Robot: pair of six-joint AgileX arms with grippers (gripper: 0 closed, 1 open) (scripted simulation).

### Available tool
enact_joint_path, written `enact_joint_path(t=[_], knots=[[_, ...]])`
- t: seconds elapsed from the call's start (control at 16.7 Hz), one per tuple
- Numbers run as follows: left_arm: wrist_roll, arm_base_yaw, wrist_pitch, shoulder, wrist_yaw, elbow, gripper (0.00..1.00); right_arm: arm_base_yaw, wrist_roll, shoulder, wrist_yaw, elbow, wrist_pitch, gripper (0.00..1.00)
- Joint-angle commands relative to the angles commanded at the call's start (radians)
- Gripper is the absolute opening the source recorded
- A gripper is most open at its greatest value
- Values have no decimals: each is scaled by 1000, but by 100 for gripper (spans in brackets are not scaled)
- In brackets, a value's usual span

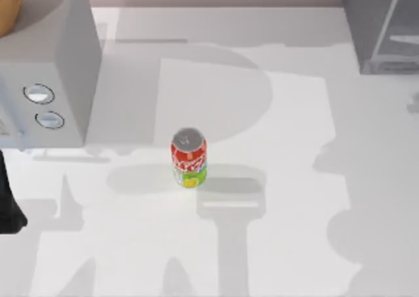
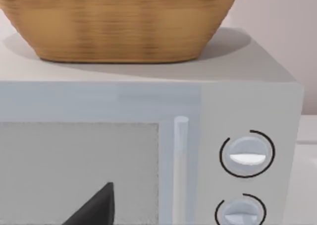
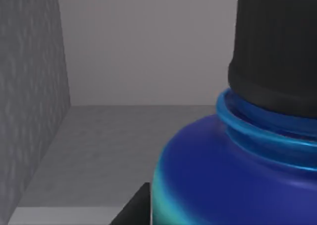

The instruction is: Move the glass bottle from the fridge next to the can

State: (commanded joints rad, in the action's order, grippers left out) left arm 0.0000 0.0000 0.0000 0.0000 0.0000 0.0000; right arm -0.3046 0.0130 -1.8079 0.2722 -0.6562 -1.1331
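The fridge (image 1: 383, 25) stands at the worktop's (image 1: 294, 179) far right corner. Its grey inner walls surround the right gripper's camera, and the glass bottle (image 3: 233, 175) sits just in front of it, black cap (image 3: 277, 41) up. Whether that gripper is open or closed, I cannot tell. The can (image 1: 189, 158) stands upright mid-worktop, well apart from the fridge.

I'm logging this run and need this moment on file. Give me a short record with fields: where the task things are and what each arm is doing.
can: small red soda can with silver top, upright mid-table
bottle: squat blue glass bottle with black cap, close before the right wrist camera, inside a grey-walled compartment
fridge: large grey box at the table's far right
microwave: light grey box with two knobs at far left, wicker basket on top
left arm: faces the microwave
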Motion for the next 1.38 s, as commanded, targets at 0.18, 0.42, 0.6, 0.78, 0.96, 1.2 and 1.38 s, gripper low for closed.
enact_joint_path(t=[0.18, 0.42, 0.6, 0.78, 0.96, 1.2, 1.38], knots=[[0, 0, 0, 0, 0, 0, 100, -1, 0, 4, 1, 4, -3, 0], [0, 0, 0, 0, 0, 0, 100, 39, 3, -21, -35, 1, -20, 0], [0, 0, 0, 0, 0, 0, 100, 168, 7, -76, -163, 8, -76, 0], [0, 0, 0, 0, 0, 0, 100, 379, 11, -144, -373, 23, -150, 0], [0, 0, 0, 0, 0, 0, 100, 632, 15, -201, -629, 44, -225, 0], [0, 0, 0, 0, 0, 0, 100, 940, 18, -250, -942, 77, -308, 0], [0, 0, 0, 0, 0, 0, 100, 1080, 20, -263, -1082, 97, -343, 0]])
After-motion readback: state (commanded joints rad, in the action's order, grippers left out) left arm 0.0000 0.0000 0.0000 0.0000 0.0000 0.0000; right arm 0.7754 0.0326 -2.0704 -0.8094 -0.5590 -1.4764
